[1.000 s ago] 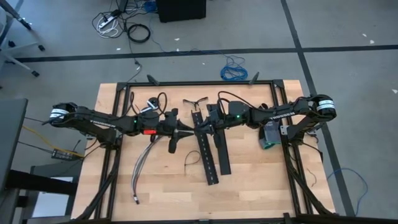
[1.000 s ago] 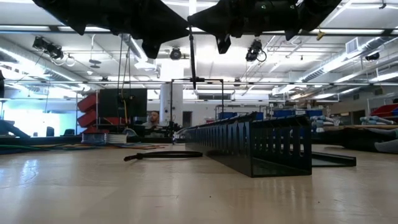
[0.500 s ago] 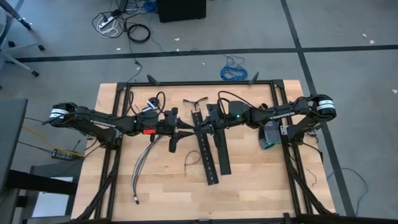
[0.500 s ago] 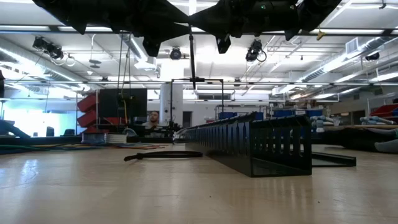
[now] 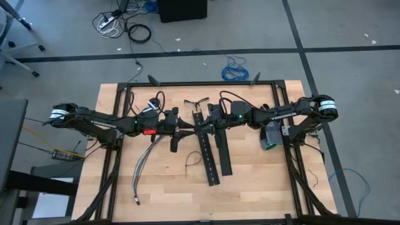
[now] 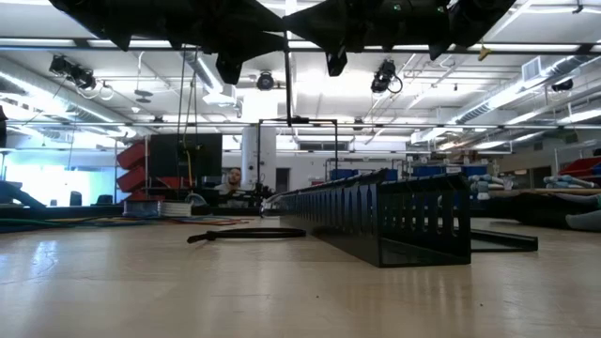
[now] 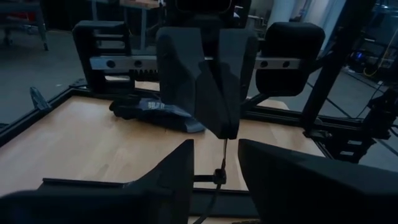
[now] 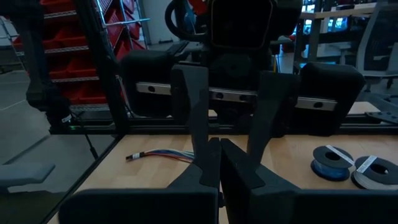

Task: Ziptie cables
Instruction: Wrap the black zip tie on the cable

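The right gripper pinches a ziptie hanging between the left gripper's partly open fingers.

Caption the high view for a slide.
Both arms meet mid-table above black perforated strips; left gripper faces right gripper, wire bundle lying beneath the left arm.
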You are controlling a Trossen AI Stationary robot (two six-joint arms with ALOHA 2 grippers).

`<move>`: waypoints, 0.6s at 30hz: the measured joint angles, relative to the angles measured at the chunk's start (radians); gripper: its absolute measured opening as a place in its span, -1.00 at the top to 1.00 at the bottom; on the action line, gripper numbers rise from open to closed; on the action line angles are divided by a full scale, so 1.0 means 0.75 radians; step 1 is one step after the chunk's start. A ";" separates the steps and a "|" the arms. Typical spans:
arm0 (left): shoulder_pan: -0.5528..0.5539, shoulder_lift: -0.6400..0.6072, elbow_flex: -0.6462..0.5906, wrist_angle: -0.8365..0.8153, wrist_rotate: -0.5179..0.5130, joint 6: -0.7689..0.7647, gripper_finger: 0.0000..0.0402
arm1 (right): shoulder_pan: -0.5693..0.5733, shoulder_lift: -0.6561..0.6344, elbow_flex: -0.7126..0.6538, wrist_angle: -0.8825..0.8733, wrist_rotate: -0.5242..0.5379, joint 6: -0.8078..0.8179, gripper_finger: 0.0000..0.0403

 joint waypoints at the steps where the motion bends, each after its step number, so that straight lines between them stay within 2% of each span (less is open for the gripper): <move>1: 0.000 0.000 0.000 0.002 0.000 0.001 0.44 | 0.000 0.000 0.000 0.000 0.000 0.000 1.00; 11: 0.000 0.000 0.000 0.006 0.001 0.007 0.66 | 0.000 0.000 0.000 0.029 0.001 0.000 1.00; 16: 0.000 0.000 0.000 0.007 0.000 0.062 0.93 | -0.002 0.000 0.000 0.035 0.003 0.000 1.00; 18: 0.000 0.000 0.000 0.019 -0.001 0.075 0.97 | -0.002 0.000 0.000 0.035 0.003 -0.001 1.00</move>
